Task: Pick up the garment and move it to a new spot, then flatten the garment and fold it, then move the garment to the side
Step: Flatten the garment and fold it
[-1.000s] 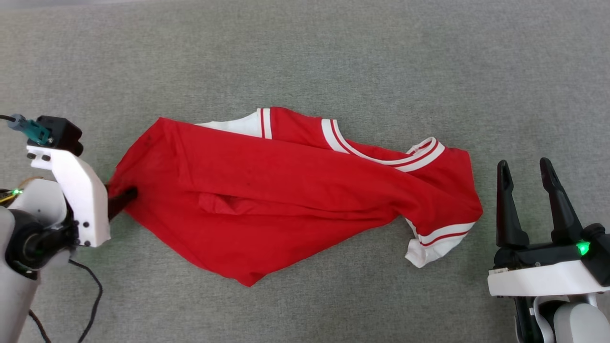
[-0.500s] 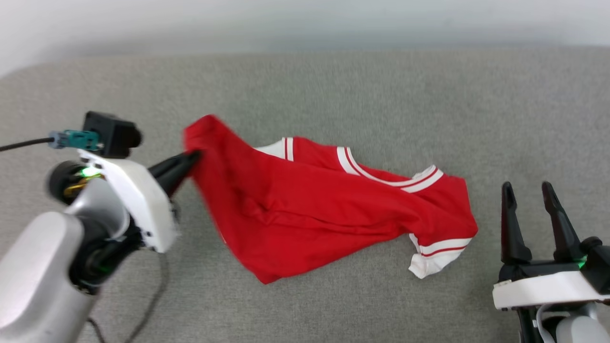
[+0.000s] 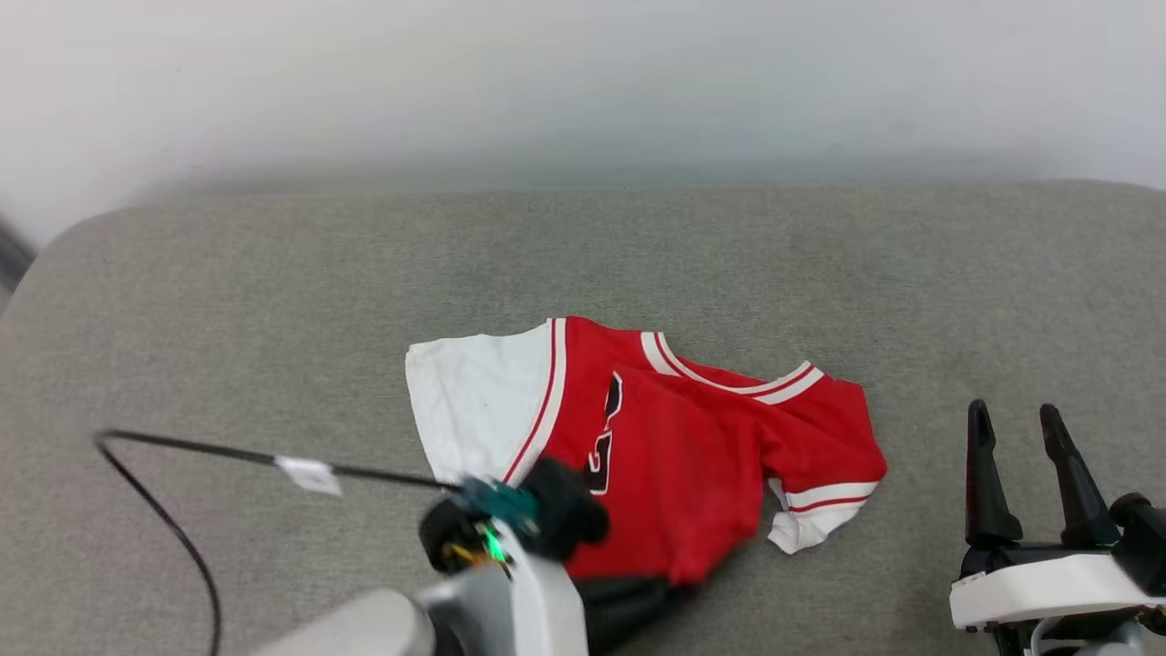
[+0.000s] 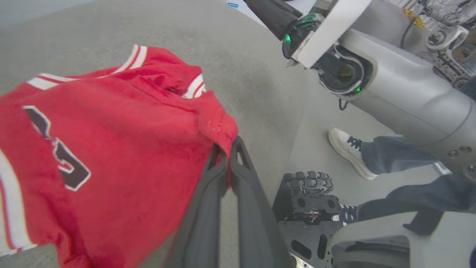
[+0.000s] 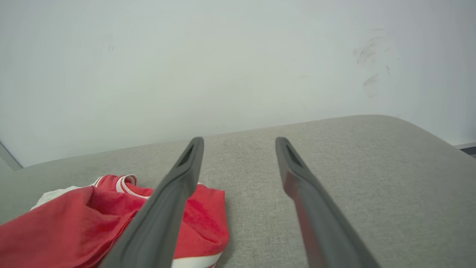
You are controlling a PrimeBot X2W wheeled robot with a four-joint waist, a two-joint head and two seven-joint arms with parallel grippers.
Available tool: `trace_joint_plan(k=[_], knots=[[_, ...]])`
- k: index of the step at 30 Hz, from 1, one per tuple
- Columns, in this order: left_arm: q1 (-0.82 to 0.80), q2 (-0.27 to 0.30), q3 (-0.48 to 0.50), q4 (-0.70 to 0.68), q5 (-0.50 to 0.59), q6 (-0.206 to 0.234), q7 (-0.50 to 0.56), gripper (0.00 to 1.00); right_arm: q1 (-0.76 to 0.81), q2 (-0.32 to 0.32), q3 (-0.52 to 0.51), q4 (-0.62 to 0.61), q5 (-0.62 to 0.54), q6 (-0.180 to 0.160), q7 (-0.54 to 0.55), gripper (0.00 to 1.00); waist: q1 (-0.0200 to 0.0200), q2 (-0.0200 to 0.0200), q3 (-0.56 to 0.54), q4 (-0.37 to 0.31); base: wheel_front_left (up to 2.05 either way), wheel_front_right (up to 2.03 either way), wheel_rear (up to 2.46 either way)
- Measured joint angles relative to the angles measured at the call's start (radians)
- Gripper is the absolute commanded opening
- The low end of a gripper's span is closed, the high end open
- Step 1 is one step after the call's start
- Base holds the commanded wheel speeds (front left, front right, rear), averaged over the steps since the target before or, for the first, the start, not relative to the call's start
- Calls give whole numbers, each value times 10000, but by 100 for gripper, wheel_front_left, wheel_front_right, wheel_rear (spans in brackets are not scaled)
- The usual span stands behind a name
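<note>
The left pincer (image 4: 227, 147) is closed, and its two dark fingers pinch a red edge of the garment (image 4: 111, 149) between their tips. In the left wrist view the cloth spreads from this grip to the left, and a part of the black number with white outline shows on it.

In the head view the garment (image 3: 692, 456) lies near the middle of the grey desk (image 3: 273, 301), a little to the right, and it is partly folded over itself. One white sleeve with a red stripe is spread at its left side, the striped neck trim is at the far side, and the other sleeve end lies at the near right. The near edge of the garment meets the left arm at the bottom middle of this view, which is blurred. A black cable (image 3: 182, 446) runs from this arm across the desk to the left.

The right pincer (image 3: 1013, 412) stands at the lower right, open, with nothing between its fingers, apart from the garment. In the right wrist view its fingers point toward a pale wall (image 5: 223, 56).

A person's white shoe (image 4: 346, 150) is on the floor beside the desk.
</note>
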Motion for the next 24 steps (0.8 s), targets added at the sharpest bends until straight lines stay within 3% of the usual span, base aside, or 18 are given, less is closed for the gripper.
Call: trace_joint_plan(k=[7,11,16,17,18,19,24], knots=[[77,-575,-2740,2004,1185,0,-487,0,15,0,-13,94,-92,0,0,100,0,0,77,-270,0,0,0],[218,-997,-3208,2790,1197,0,-612,0,12,0,-42,121,-173,0,0,100,0,0,225,-352,0,0,0],[486,-1064,-3304,3225,1931,0,-151,0,-51,-2,-38,123,-184,0,0,100,0,0,376,-395,0,0,0],[604,-1078,-3312,3225,2034,0,-132,33,-51,-2,-50,128,-184,0,0,100,0,0,380,-388,0,0,0],[668,-1087,-3329,3225,2080,0,-198,85,-51,-2,-79,138,-184,0,0,100,0,0,378,-368,0,0,0],[677,-1124,-3329,3243,2073,0,-353,100,-51,-2,-107,148,-182,0,0,100,0,0,370,-338,0,0,0],[511,-1060,-3321,3542,1837,0,-1421,100,-29,0,-215,222,-182,0,0,100,0,0,183,-133,0,0,0]])
